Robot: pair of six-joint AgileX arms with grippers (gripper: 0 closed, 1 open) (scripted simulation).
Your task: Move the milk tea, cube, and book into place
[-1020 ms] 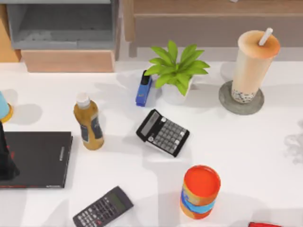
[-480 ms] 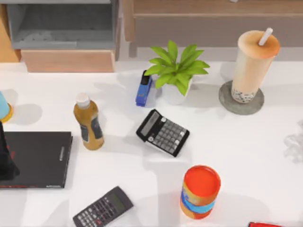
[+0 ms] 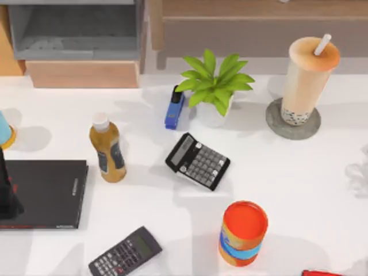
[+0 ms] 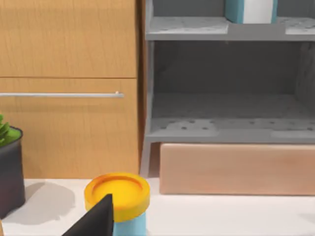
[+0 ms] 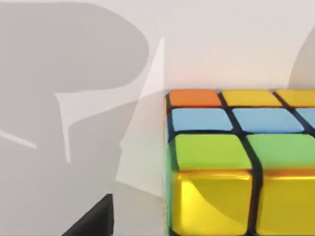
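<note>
Near the cube (image 5: 236, 162) hangs the right gripper (image 5: 93, 219), grip untellable; milk tea (image 3: 307, 80) stays unmoved on its coaster (image 3: 276, 123), so the cube looks next.

White table (image 3: 299, 172) — coaster (image 3: 292, 122), amber bottle (image 3: 107, 148), two calculators (image 3: 197, 161), black book (image 3: 43, 193)

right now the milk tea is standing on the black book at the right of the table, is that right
Not quite. The milk tea stands upright at the table's right, but on a round grey coaster, not the black book, which lies at the left. The top view shows this.
</note>
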